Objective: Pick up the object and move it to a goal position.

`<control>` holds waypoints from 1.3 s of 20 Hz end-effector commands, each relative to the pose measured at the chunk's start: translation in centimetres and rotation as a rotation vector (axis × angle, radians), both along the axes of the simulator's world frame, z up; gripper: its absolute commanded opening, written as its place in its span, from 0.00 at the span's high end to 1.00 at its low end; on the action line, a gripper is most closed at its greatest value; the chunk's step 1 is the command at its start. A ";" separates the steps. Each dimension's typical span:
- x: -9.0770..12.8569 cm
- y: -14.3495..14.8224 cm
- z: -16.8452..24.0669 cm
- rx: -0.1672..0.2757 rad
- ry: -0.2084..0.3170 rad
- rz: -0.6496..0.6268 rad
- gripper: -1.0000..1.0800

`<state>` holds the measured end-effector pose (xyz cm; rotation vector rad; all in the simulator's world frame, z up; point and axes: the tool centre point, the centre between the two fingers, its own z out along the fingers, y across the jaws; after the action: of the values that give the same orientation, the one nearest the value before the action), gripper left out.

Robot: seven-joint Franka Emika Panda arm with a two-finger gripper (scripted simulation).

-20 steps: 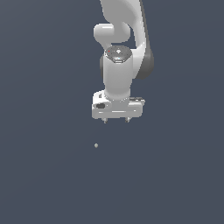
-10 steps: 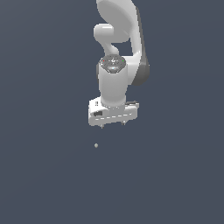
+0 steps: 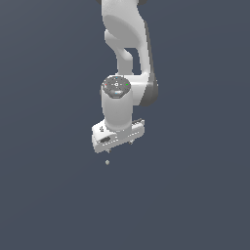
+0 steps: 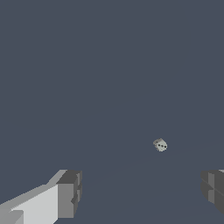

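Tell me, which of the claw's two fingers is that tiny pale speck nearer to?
In the wrist view, the speck sits nearer the darker finger than the pale one, off-centre in the open claw.

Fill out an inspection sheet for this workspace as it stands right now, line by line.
Surface: plain dark blue-grey ground, unmarked.
Job's things: the object, a tiny pale speck with dark dots in the wrist view, lies free on the ground; no goal marker seen.
Clutter: nothing seen.
Grippers: the gripper points down just above the object in the exterior view; the wrist view shows its fingers spread wide, nothing between them, the object apart from both.
Cables: nothing seen.
Surroundings: only the white arm entering from the top of the exterior view.
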<state>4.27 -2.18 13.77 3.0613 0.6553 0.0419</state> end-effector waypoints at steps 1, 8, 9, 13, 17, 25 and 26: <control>0.3 -0.7 -0.8 -0.003 0.004 0.062 0.04; 1.1 -2.6 -3.2 -0.007 0.015 0.229 0.04; 1.2 -2.9 -3.6 -0.008 0.016 0.253 0.04; 1.5 -4.0 -5.0 -0.007 0.021 0.346 0.04; 1.7 -5.0 -6.1 -0.006 0.025 0.423 0.04; 2.0 -6.1 -7.6 -0.004 0.028 0.518 0.04; 2.0 -6.2 -7.7 -0.004 0.029 0.525 0.04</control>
<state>6.19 -8.27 6.29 2.8049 1.4120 0.0001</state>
